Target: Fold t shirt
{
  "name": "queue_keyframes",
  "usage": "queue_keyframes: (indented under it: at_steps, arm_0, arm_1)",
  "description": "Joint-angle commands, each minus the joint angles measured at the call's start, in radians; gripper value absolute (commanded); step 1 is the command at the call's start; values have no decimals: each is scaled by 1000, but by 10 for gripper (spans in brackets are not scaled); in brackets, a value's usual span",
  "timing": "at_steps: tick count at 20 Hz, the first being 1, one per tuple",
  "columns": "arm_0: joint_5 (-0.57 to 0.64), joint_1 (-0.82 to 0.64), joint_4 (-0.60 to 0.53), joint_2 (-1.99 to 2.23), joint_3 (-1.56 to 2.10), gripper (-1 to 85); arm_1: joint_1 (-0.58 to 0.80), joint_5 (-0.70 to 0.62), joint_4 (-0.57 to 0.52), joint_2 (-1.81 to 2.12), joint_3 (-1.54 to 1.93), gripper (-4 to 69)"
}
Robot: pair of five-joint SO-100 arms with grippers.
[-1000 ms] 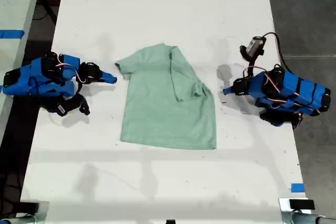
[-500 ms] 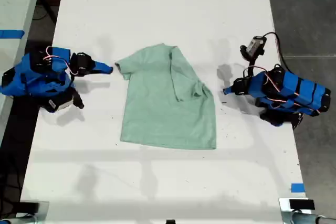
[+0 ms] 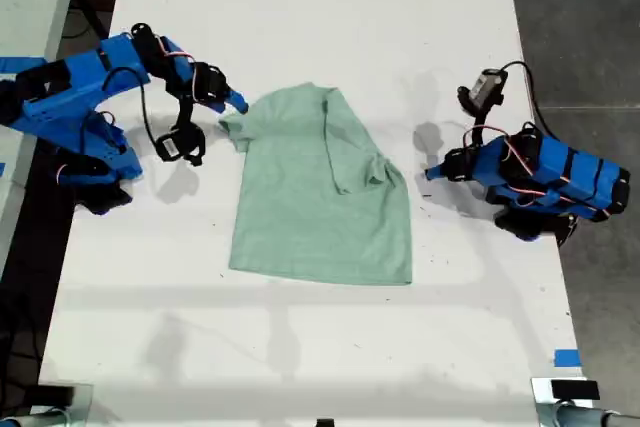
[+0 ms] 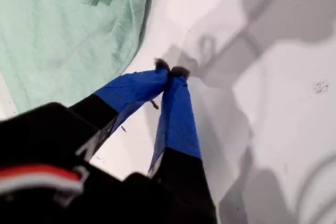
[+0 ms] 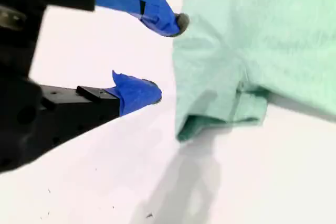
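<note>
Exterior view, starting at the near edge: bare white desk point(image 3: 300, 367) up front, then the t shirt point(image 3: 320, 207) lying flat around the middle, hem toward the camera and collar at the far end. The sleeve side on the exterior view's right is already folded over onto the body, so I'd say one side fold is done and the other side is the step in hand. My first gripper point(image 4: 170, 72) sits low on the desk just off the shirt's edge on the exterior view's right, tips pinched together on nothing, basically parked. My second gripper point(image 5: 165, 59) is the busy one: it's up by the unfolded sleeve point(image 5: 220, 114) on the exterior view's left, jaws parted a moderate amount, tips right at the sleeve's edge but not pinching cloth as far as I can tell. Next move, my guess: get one tip under that sleeve hem, close on it, then lift and carry it across toward the middle. Fabric's soft and a bit wrinkly, so grabbing just one layer could be fiddly.
</note>
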Motion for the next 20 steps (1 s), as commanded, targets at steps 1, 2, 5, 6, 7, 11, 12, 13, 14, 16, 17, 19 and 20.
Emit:
queue_keyframes:
  at_steps: [1,2,5,6,7,11,12,13,14,16,17,19,20]
  arm_0:
    - [49,-91,-25,-127,-58,184]
    - [57,-103,-37,-146,-52,186]
    - [94,-156,-77,-193,-18,188]
    - [98,-156,-89,-219,-12,188]
    - [98,-141,-104,-244,-12,189]
    - [74,-97,-183,-385,-11,172]
    - [74,-87,-199,-442,-15,118]
    - [63,-72,-209,-488,-25,46]
    - [51,-60,-218,-520,-29,-3]
    - [41,-54,-210,-535,-43,-3]
    - [43,-69,-183,-511,-52,-3]
    - [60,-95,-95,-434,-117,-3]
    - [61,-94,-32,-402,-183,-3]
  arm_1:
    - [11,-8,-18,9,21,10]
    - [11,-9,-18,9,21,10]
    - [9,-11,-17,9,20,10]
    - [9,-11,-17,9,20,10]
    - [9,-11,-17,9,20,10]
    - [9,-12,-17,9,20,10]
    - [8,-12,-17,9,20,10]
    - [8,-12,-17,9,20,10]
    - [8,-12,-17,9,20,10]
    - [11,-15,-17,9,20,10]
    - [9,-15,-17,9,20,10]
    - [9,-15,-17,9,20,10]
    - [9,-15,-17,9,20,10]
